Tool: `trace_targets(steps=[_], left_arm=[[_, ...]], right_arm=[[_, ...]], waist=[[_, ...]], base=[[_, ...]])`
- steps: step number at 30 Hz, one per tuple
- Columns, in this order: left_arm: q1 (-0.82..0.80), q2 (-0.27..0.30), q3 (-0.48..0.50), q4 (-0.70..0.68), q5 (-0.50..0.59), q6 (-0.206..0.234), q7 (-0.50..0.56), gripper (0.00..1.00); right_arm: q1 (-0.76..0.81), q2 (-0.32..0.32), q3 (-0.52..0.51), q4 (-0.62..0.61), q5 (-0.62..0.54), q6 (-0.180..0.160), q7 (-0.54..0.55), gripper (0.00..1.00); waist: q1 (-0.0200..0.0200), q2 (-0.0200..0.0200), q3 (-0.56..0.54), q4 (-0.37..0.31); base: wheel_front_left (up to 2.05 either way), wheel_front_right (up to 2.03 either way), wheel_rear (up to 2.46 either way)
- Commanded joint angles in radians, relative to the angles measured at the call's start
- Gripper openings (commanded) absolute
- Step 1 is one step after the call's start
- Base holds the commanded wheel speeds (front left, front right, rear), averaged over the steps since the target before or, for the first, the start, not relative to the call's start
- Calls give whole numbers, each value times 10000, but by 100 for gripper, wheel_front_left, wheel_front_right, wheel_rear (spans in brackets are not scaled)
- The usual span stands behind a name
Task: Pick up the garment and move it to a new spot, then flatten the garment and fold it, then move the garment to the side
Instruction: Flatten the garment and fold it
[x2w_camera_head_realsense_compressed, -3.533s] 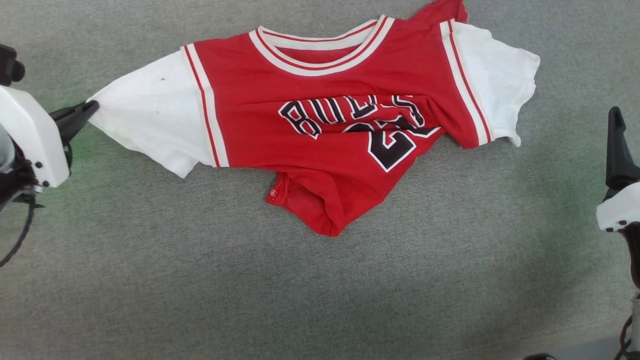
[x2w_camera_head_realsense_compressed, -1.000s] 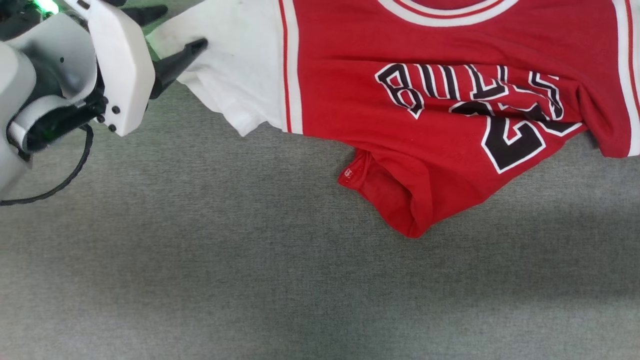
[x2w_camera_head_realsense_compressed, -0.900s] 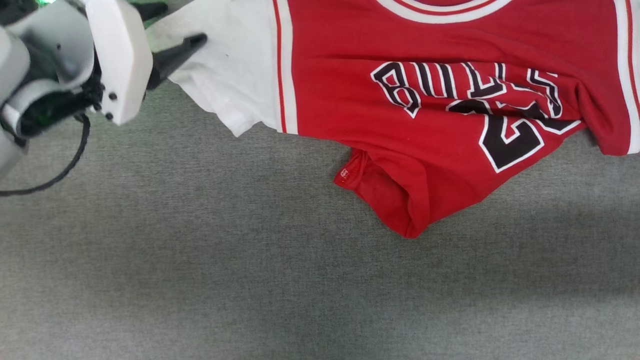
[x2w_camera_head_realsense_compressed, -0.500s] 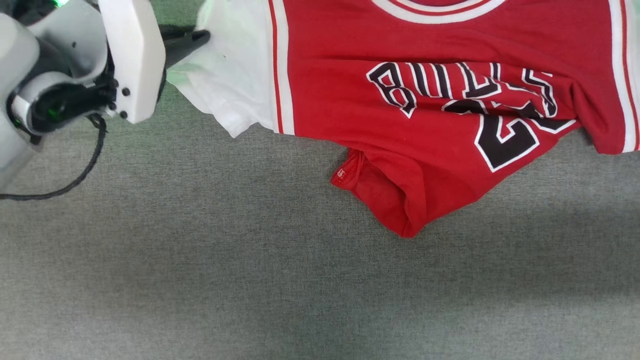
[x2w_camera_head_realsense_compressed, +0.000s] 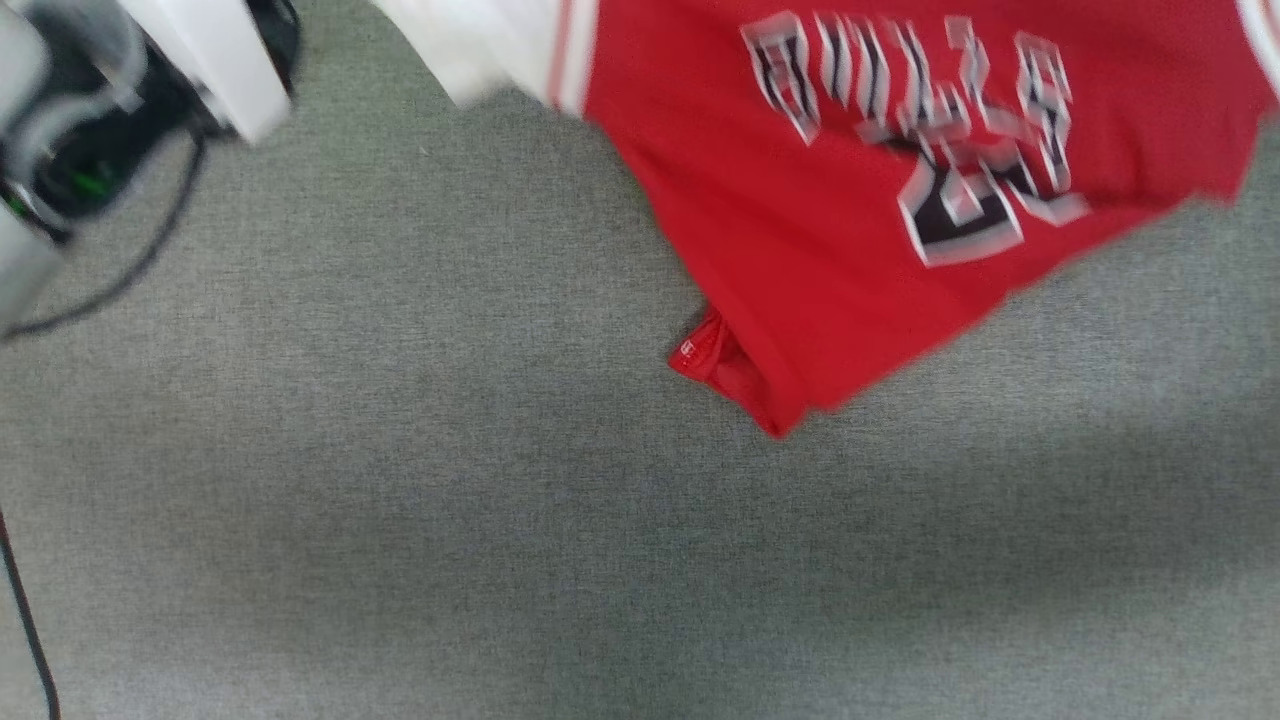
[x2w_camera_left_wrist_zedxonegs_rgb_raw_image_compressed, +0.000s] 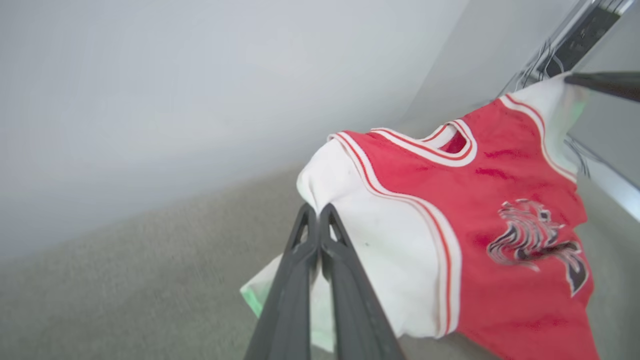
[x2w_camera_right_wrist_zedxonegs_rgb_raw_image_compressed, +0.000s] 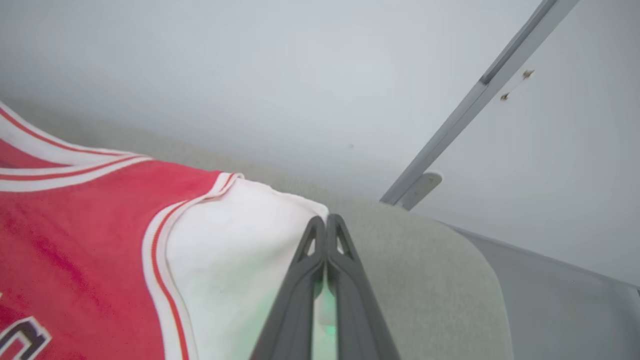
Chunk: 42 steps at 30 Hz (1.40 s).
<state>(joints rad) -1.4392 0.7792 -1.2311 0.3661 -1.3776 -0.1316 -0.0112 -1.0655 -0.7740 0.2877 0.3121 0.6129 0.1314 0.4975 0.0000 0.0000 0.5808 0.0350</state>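
Shirt (x2w_camera_left_wrist_zedxonegs_rgb_raw_image_compressed: 500, 200) held up between left gripper (x2w_camera_left_wrist_zedxonegs_rgb_raw_image_compressed: 317, 211) and right gripper (x2w_camera_right_wrist_zedxonegs_rgb_raw_image_compressed: 327, 220), each pinching one side: relocation apparently in hand; flattening, folding, setting aside remain.

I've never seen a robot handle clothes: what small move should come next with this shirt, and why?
Probably lift both arms higher: the jaws are shut on the shirt by its white sleeves, but its red bottom corner looks to rest on the grey surface.
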Motion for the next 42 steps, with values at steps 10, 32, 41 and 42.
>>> trace_targets(steps=[10,32,41,42], left_arm=[[-2949,-1439,2505,3960,-723,31,-2479,0],[2167,-909,3740,147,-2119,22,-2335,0],[6625,-212,4335,-1852,-1976,22,-2553,0],[7090,-140,4473,-2017,-1920,22,-2554,0]], right_arm=[[-4787,2912,-2978,2609,-3707,-22,-3050,0],[-2718,3417,-2091,4291,-2954,-19,-4668,0],[2836,2282,-2358,1121,-218,-19,-3005,0],[3496,2222,-2437,741,15,-20,-2685,0]], waist=[[0,0,626,45],[0,0,-481,-78],[0,0,-1263,-207],[0,0,-1336,-233]], base=[[0,0,0],[0,0,0],[0,0,0],[0,0,0]])
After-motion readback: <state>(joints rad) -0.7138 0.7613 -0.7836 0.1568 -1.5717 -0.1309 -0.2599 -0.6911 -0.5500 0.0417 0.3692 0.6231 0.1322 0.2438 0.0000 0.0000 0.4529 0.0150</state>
